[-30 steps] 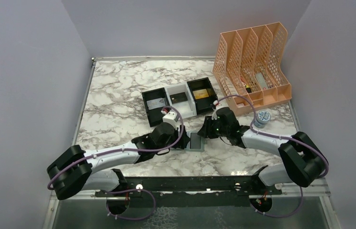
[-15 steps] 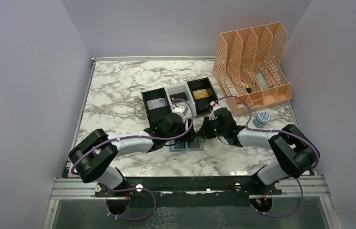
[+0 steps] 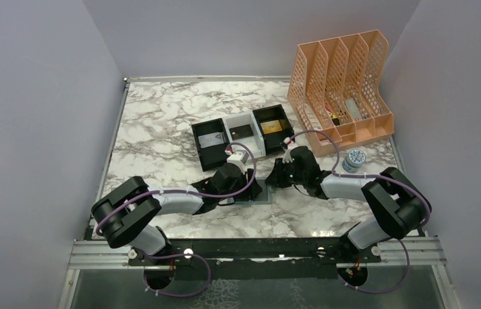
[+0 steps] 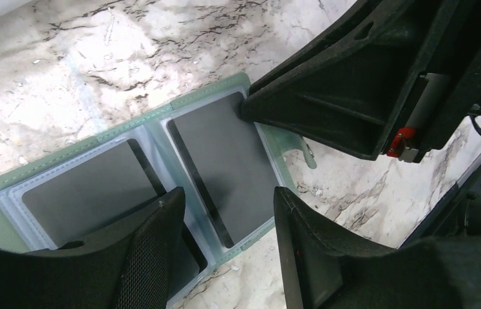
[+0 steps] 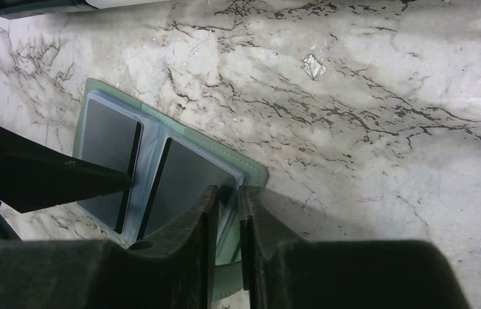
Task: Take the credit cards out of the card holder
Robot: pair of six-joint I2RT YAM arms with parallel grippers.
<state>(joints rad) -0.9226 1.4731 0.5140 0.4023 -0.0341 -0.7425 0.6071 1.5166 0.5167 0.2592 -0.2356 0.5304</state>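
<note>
The holder [image 4: 154,132] lies open and flat on the table [image 3: 160,129] between your two arms. Both dark cards [image 4: 228,161] sit in their pale pockets, so none is out yet.

Your right gripper [image 5: 228,188] has its jaws drawn narrow on the holder's outer flap. It looks like a pinch on the green edge, though the view between the fingers is too tight to rule out a plain press. Either way, it anchors the holder.

Your left gripper [image 4: 228,193] hangs just above the holder with its jaws about half apart and nothing in them. It straddles the card on the anchored side. In the right wrist view, one of its fingers reaches to the spine-side edge of the other card.

The step in hand, I judge, is getting a first card started.
- The cards' bare edges seem to face the spine, so work from there.
- Set one fingertip on the card face and drag it toward the spine until an edge stands free of the pocket.
- Only then close on that edge.
- Come in low and take the card alone, because catching the pocket film too would lift the whole holder.
- Hold the right arm firm and motionless while you pull, or the holder will slide with the card.
</note>
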